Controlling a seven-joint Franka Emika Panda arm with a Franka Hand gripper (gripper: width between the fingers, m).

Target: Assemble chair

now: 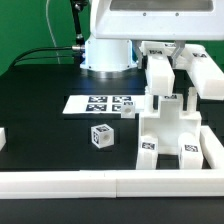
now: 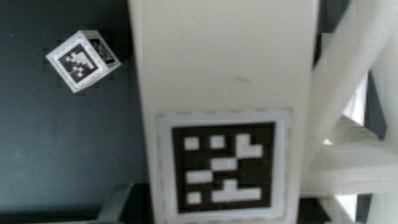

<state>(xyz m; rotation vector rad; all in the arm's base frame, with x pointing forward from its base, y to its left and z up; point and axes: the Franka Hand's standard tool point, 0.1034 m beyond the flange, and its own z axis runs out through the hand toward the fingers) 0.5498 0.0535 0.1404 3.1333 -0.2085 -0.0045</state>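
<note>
The partly built chair (image 1: 168, 132) stands at the exterior view's right, a block of chunky white parts with tags low on its front. My gripper (image 1: 160, 98) hangs straight over it, holding a white part above its top. In the wrist view a broad white tagged chair bar (image 2: 217, 110) fills the middle. My gripper (image 2: 222, 208) is shut on that bar, with a dark finger (image 2: 128, 206) against each side. Whether the bar is joined to the rest I cannot tell. A small tagged white cube (image 1: 100, 135) (image 2: 80, 60) lies loose on the black table to the exterior view's left of the chair.
The marker board (image 1: 100, 103) lies flat behind the cube, with a small white piece (image 1: 127, 112) at its near corner. A long white border rail (image 1: 90, 180) runs along the front and up the right side (image 1: 212, 150). The arm's base (image 1: 108, 50) stands at the back.
</note>
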